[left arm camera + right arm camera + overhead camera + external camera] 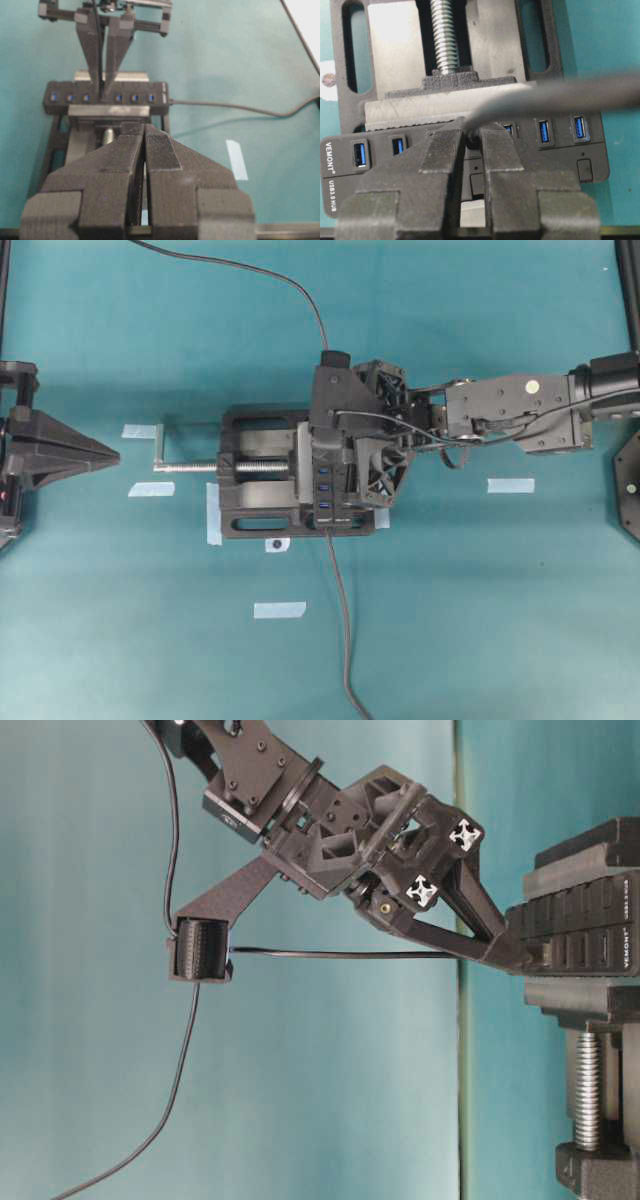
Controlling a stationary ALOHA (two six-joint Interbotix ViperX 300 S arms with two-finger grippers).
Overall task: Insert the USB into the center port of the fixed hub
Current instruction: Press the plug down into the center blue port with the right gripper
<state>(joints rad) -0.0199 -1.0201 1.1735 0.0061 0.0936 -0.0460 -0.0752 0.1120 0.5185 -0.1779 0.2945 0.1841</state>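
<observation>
I am working over a teal table cover [480,620] that is filling every view; pale strips of tape [279,610] are lying on it here and there, one [510,485] to the right of the vise, others at its left edge; a dark frame bar [632,290] is running down the far right corner of the overhead view, and a teal backdrop is standing behind the table-level view, darker in a band to the right

The black vise [255,525] is sitting near the middle of the table, its silver screw [190,467] pointing left; it is clamping the fixed hub [590,165], which is lying across its right end with the row of blue slots facing up; a thick grey cable [345,640] is running from the hub toward the near edge

My right gripper [470,132] is reaching in from the right and is pressing its tips down at the middle of the hub's row; its fingers [440,165] are standing narrow, pinched on the USB [471,136], of which only a small dark bit is showing between the tips; the thin cable [340,954] is trailing off behind the wrist; the center port [103,97] is sitting right under those tips, so I cannot tell how deep the plug is

My left gripper [145,135] is resting at the far left edge of the table, well apart from the vise, its fingers closed together and holding nothing
</observation>
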